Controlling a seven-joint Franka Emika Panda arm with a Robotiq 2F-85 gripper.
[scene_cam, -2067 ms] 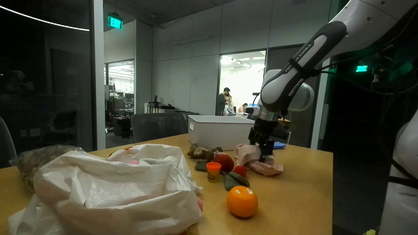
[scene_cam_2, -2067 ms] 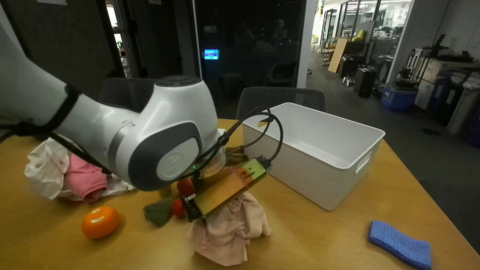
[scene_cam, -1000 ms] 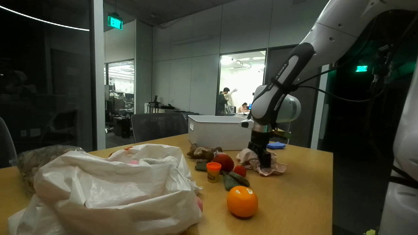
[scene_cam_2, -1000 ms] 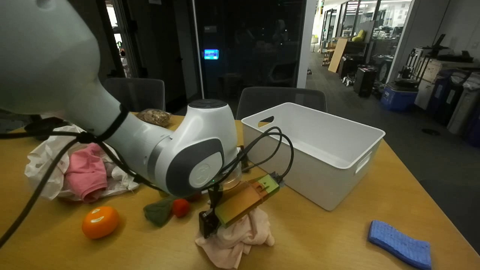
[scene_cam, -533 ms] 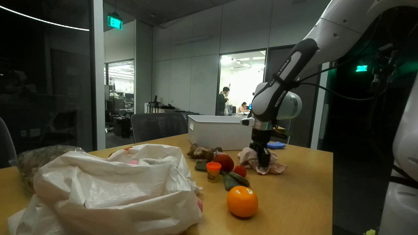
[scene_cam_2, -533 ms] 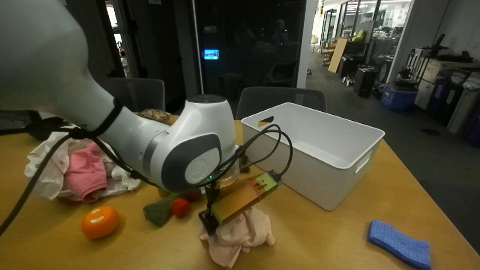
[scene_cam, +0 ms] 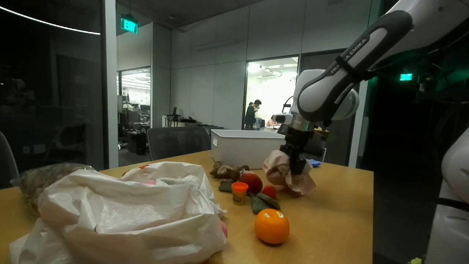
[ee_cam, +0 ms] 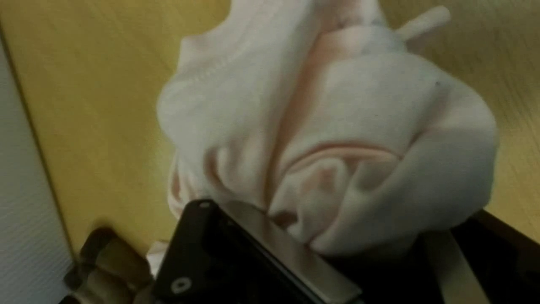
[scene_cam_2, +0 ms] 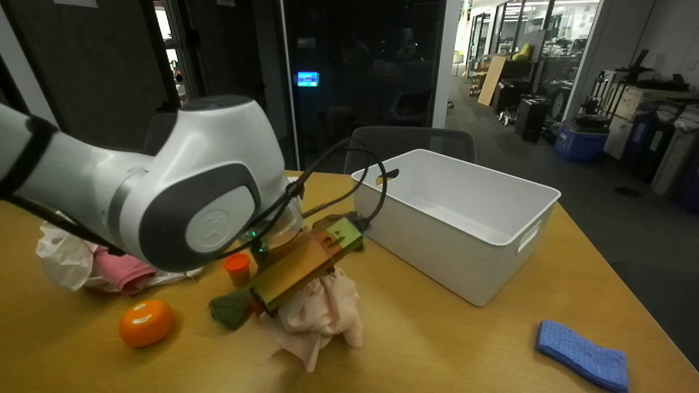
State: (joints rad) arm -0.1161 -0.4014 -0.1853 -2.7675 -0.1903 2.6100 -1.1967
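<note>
Pincer (scene_cam: 297, 168): clamped on the pale-pink garment (scene_cam_2: 322, 305)
Pale-pink garment: lower centre in an exterior view
Dangling folds (scene_cam_2: 349, 326): could slip if gripped shallowly, or nudge the smaller red ball (scene_cam: 269, 191)

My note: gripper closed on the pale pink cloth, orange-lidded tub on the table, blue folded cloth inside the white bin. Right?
One error: the blue folded cloth lies on the table, outside the white bin, as an exterior view shows. The rest holds: the gripper is closed on the pale pink cloth, and the orange-lidded tub is on the table.
</note>
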